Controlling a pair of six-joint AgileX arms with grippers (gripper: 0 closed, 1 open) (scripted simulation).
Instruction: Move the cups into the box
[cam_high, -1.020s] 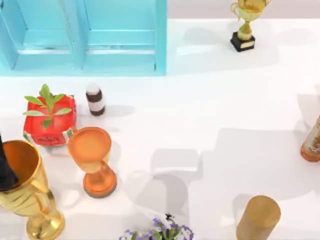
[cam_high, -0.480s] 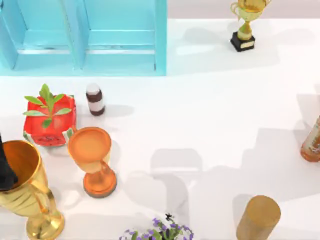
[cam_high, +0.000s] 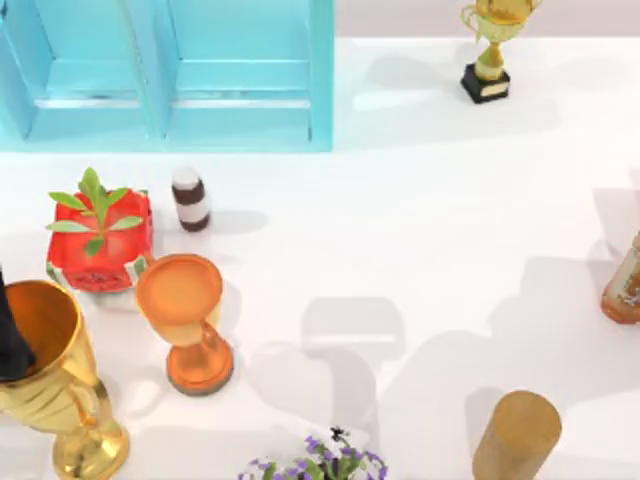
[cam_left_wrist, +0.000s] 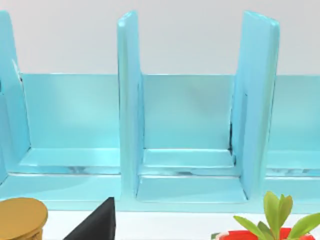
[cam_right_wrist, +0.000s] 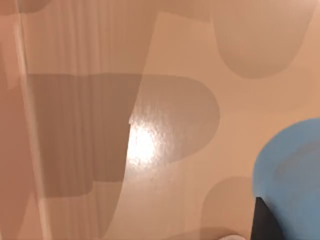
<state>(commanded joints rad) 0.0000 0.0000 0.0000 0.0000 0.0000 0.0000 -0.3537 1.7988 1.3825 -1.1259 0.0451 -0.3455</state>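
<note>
Blue cup (cam_right_wrist: 295, 175) close under right wrist, likely pickup target; box (cam_high: 170, 75) far-left; jaw state unclear.

My left arm (cam_high: 10, 340) shows as a dark shape at the counter's (cam_high: 420, 200) left edge, near its front corner.

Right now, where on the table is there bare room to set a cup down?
The widest bare patch is mid-table, between the brown white-capped bottle, the gold trophy and the tan cylinder. The left side is crowded: red planter, orange stemmed goblet, large gold goblet.
</note>
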